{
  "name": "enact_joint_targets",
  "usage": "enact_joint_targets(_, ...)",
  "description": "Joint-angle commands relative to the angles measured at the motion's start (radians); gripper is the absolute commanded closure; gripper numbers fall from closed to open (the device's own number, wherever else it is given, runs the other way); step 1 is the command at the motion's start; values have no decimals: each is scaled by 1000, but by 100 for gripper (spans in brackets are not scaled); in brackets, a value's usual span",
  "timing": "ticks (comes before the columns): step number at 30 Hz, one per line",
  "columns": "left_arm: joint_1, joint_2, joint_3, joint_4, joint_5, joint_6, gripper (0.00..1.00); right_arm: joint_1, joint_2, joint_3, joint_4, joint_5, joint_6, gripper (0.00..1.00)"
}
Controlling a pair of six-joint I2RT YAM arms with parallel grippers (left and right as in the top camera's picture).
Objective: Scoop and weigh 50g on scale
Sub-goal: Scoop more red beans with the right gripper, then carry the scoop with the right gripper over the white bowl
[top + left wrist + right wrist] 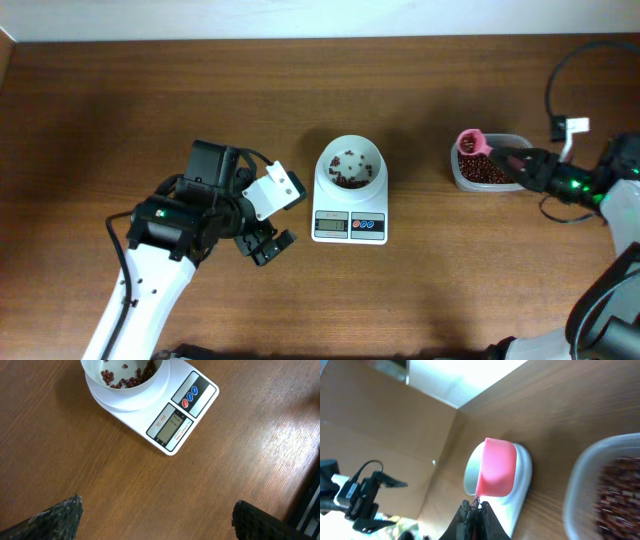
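The scale (pixel 349 225) sits in the middle of the table (pixel 120 120), with the white bowl (pixel 349 165) at its 12 o'clock end holding a few red beans (pixel 348 180). It looks like light, stiff plastic, apt to skid if nudged, and the bowl merely rests on top; steady it by the bare side edges, never the platform. At its 3 o'clock the right gripper (pixel 503 157) is clenched on the pink scoop (pixel 470 142) over the tub (pixel 495 178); at 9 o'clock the left gripper (pixel 266 243) hangs released

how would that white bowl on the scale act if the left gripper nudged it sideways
The bowl holds only a few beans, so it is probably light and would slide readily. It seems to rest loose on the scale, so a push may shift it off centre.
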Motion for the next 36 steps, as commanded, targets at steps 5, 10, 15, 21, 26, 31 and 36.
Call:
enact_joint_targets(5,6,-11,19,-1,3,8,1,200,10,1,82,-39,114,96)
enact_joint_targets(10,6,-11,19,-1,3,8,1,333,10,1,266,-38,299,96)
enact_joint_targets(15,6,-11,19,-1,3,8,1,426,10,1,367,-23,394,96)
enact_joint_targets(21,6,-11,19,-1,3,8,1,498,10,1,402,212,389,96)
enact_joint_targets(26,6,-11,19,-1,3,8,1,528,10,1,417,296,188,96)
enact_joint_targets(31,6,-11,19,-1,3,8,1,528,10,1,417,297,-80,96)
enact_joint_targets(36,6,-11,19,-1,3,8,1,528,11,1,417,301,-308,96)
